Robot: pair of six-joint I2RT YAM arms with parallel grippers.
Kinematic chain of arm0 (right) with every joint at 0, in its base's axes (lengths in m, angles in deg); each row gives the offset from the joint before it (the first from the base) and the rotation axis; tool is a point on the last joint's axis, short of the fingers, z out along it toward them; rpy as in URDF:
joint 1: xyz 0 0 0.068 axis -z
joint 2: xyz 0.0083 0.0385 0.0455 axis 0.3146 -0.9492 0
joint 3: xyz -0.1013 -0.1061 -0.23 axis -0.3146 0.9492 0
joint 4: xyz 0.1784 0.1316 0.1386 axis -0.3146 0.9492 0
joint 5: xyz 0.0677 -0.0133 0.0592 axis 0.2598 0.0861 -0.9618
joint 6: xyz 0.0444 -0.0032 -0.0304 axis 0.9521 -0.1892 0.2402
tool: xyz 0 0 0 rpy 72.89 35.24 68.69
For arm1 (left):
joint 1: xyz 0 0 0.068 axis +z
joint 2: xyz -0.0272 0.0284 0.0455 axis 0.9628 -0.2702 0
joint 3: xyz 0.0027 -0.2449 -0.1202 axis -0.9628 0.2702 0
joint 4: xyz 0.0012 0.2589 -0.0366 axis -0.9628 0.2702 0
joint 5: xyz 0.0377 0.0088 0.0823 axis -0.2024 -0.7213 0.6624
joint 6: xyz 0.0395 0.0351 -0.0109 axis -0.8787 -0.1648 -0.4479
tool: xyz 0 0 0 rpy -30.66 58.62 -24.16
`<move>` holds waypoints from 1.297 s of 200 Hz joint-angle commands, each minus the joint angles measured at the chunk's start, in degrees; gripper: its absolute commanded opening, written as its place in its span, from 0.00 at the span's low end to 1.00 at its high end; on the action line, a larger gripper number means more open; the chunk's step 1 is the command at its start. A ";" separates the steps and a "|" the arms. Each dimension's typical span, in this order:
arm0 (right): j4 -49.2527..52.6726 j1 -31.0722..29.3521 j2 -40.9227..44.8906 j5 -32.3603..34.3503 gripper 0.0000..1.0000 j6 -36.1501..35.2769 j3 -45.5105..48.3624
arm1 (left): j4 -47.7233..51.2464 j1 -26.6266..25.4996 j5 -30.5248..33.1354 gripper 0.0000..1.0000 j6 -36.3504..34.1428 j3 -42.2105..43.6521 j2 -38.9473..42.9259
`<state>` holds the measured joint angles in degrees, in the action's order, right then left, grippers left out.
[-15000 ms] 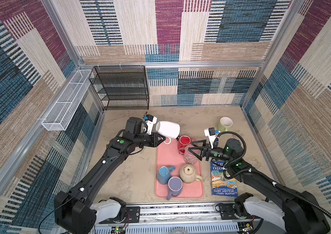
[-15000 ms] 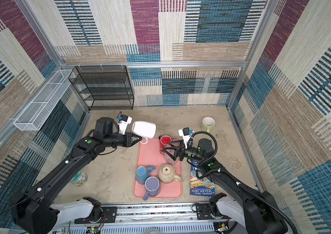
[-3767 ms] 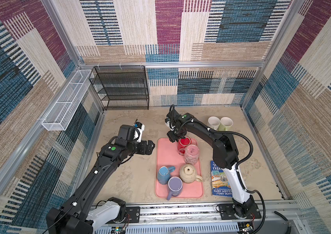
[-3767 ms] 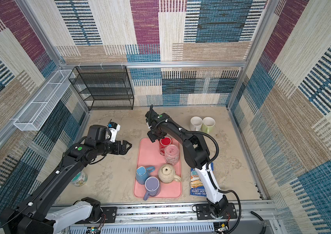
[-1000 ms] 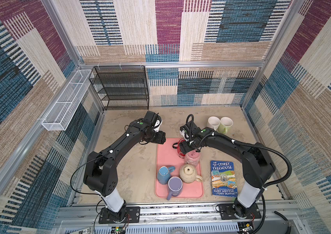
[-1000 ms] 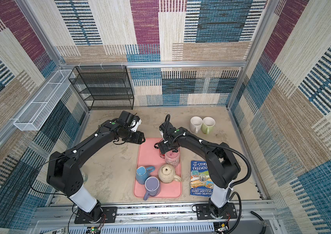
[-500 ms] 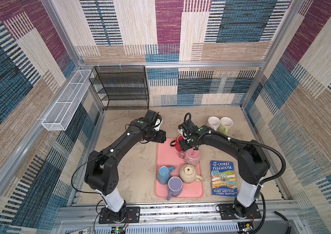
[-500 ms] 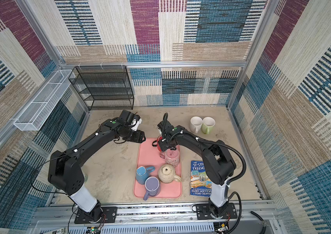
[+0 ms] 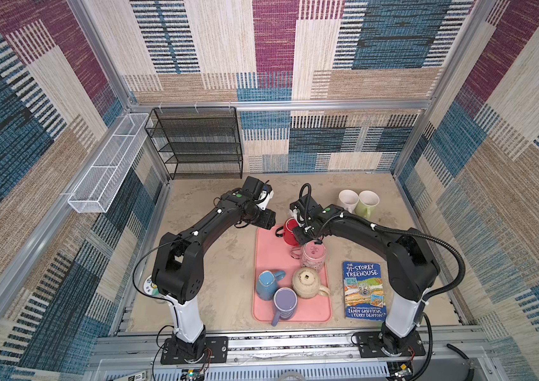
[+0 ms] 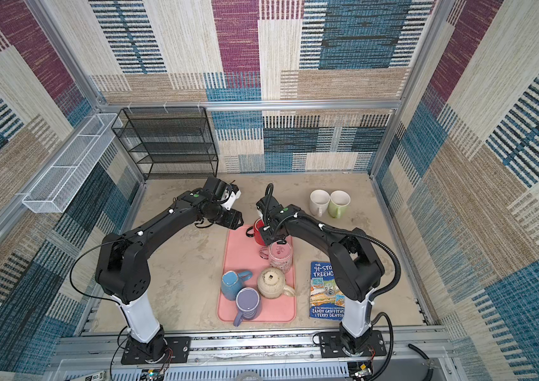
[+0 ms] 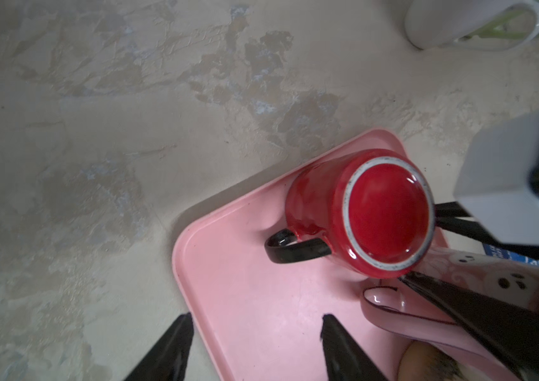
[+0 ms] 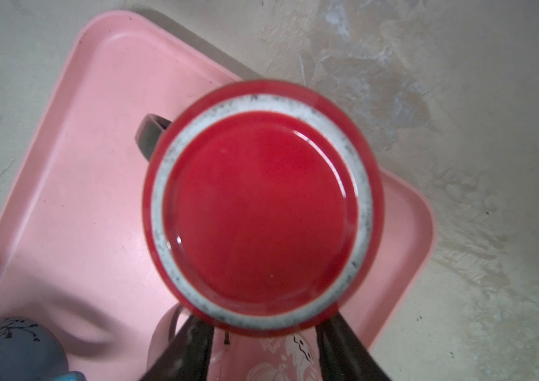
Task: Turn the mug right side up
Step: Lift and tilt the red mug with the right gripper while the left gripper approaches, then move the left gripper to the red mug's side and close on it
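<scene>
The red mug [image 12: 263, 204] stands upside down near the far edge of the pink tray [image 9: 271, 250]. Its glossy glazed base faces up, ringed by a pale, speckled unglazed foot, and its black loop handle points toward the left arm. The tray is smooth and matte, with rounded corners and a low raised lip, and it lies on a mottled beige tabletop [image 11: 129, 132] with a rough, plaster-like surface. The right gripper [image 12: 266, 333] reaches down over the mug with its dark tapered fingers [image 12: 192, 349] on either side of the body. Whether they press on it cannot be told. The left gripper [image 11: 254, 330] hovers over the tray's edge, fingers well apart and holding nothing. A pink ghost-printed mug [image 9: 312, 259] sits just beside the red one, crowding the right gripper's fingers. Nearer the front of the tray are a blue mug [image 9: 266, 283], a purple mug [image 9: 285, 301] and a round beige teapot [image 9: 307, 282]. A book [image 9: 363, 292] lies beside the tray.
</scene>
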<state>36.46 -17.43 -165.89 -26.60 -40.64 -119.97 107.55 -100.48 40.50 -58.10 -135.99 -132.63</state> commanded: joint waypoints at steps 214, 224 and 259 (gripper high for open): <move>-2.19 1.84 1.85 1.74 0.60 0.94 1.69 | -11.16 -1.97 -9.68 0.34 -4.28 3.48 -7.20; -2.19 1.83 1.84 1.73 0.60 0.94 1.66 | -11.69 -1.97 -9.56 0.33 -4.35 4.82 -6.29; -2.28 1.99 1.41 1.54 0.61 0.69 1.15 | -13.04 -2.64 -9.20 0.33 -4.51 8.57 -3.14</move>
<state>36.66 -15.66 -164.21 -26.04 -40.40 -117.98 96.53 -102.62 30.86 -62.63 -128.60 -137.46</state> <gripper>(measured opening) 0.605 0.328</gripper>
